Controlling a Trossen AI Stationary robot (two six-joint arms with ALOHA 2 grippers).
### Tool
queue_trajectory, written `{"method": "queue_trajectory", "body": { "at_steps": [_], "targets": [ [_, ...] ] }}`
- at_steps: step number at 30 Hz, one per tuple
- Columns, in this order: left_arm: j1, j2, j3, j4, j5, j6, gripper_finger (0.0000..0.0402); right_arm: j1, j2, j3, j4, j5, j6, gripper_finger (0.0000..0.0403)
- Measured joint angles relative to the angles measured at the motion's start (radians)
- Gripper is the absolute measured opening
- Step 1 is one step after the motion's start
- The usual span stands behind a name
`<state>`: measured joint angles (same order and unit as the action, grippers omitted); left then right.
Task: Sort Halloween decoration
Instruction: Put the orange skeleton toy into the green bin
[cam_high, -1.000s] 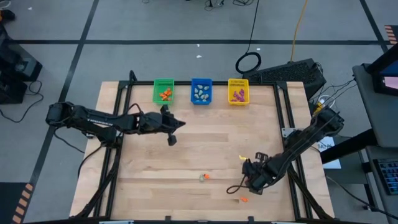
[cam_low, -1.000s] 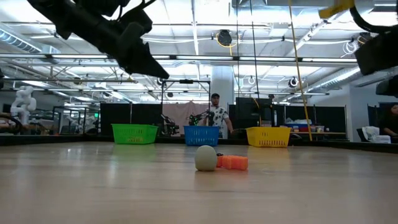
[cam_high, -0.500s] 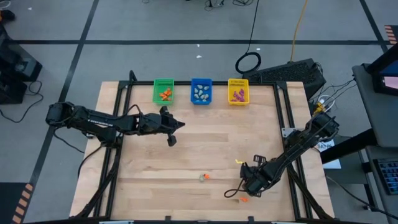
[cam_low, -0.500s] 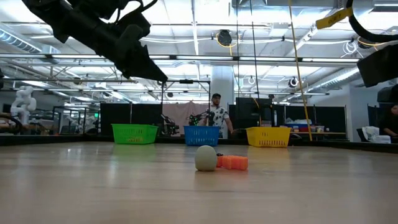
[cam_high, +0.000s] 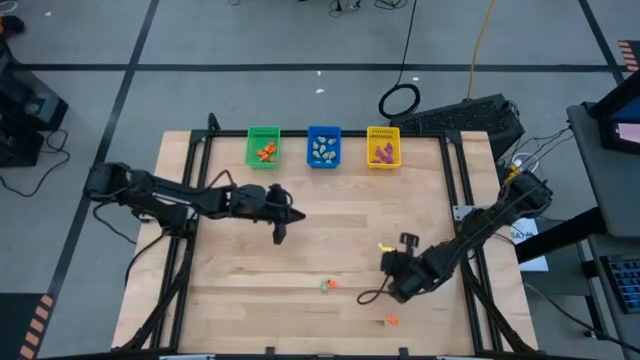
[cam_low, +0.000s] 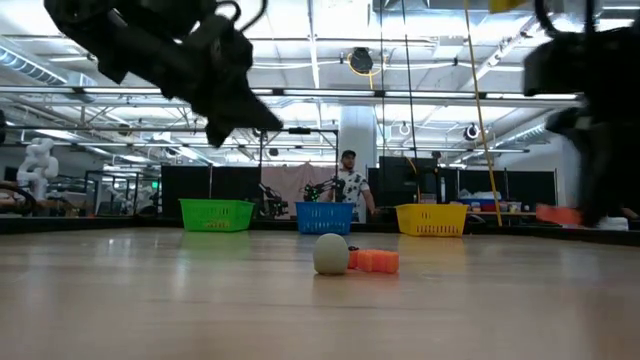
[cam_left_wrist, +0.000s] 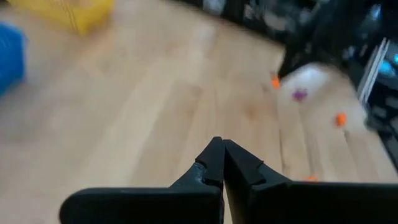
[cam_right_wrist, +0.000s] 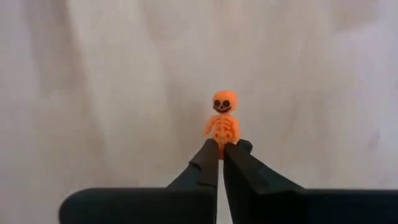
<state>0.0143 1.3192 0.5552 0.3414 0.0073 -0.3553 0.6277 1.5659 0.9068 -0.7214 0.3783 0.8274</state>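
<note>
1. The right claw (cam_right_wrist: 219, 148) is pinched on an orange skeleton figure (cam_right_wrist: 222, 121), gripping it low at the legs, so the head and ribcage stand clear above the fingertips

2. In the high view the right claw (cam_high: 392, 278) sits toward the near right part of the table (cam_high: 340, 230); the held figure is too small to make out there

3. The skeleton looks like a light moulded plastic piece, stiff and smooth; I judge it will weigh almost nothing but could twist or slip out of such a narrow hold, since only the thin legs are caught

4. A hold across the torso would likely be steadier than one at the legs, as that is its widest part

5. The left claw (cam_left_wrist: 219, 163) is pressed together with nothing in it and hangs above the table's left middle (cam_high: 279, 227)

6. Loose trinkets lie on the table: a pale ball (cam_low: 331, 254) touching an orange piece (cam_low: 376, 261) near the front middle, and another orange trinket (cam_high: 392, 321) at the near edge

7. The ball would probably roll if nudged, so it wants a centred pinch from above

8. Sorted pieces already rest in the green bin (cam_high: 263, 135), blue bin (cam_high: 324, 133) and yellow bin (cam_high: 383, 134) along the far edge; orange ones lie in the green
</note>
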Motion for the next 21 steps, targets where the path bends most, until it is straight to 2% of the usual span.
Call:
{"method": "queue_trajectory", "body": {
  "at_steps": [4,9,15,18,21],
  "targets": [
    [-0.010,0.100,-0.002,0.045,0.047,-0.036,0.0029,-0.064,0.001,0.001,0.086,0.112,-0.127,0.0001],
    [-0.050,0.245,0.011,0.254,0.092,-0.057,0.0100,-0.137,0.001,0.001,0.242,0.222,-0.298,0.0001],
    [-0.063,0.380,0.089,0.440,0.080,-0.112,0.0184,-0.198,0.000,0.001,0.411,0.230,-0.490,0.0001],
    [-0.064,0.419,0.141,0.438,0.078,-0.137,0.0204,-0.215,0.000,0.002,0.459,0.229,-0.548,0.0001],
    [-0.066,0.442,0.180,0.431,0.070,-0.141,0.0207,-0.227,0.000,0.002,0.481,0.233,-0.581,0.0001]
  ]
}}
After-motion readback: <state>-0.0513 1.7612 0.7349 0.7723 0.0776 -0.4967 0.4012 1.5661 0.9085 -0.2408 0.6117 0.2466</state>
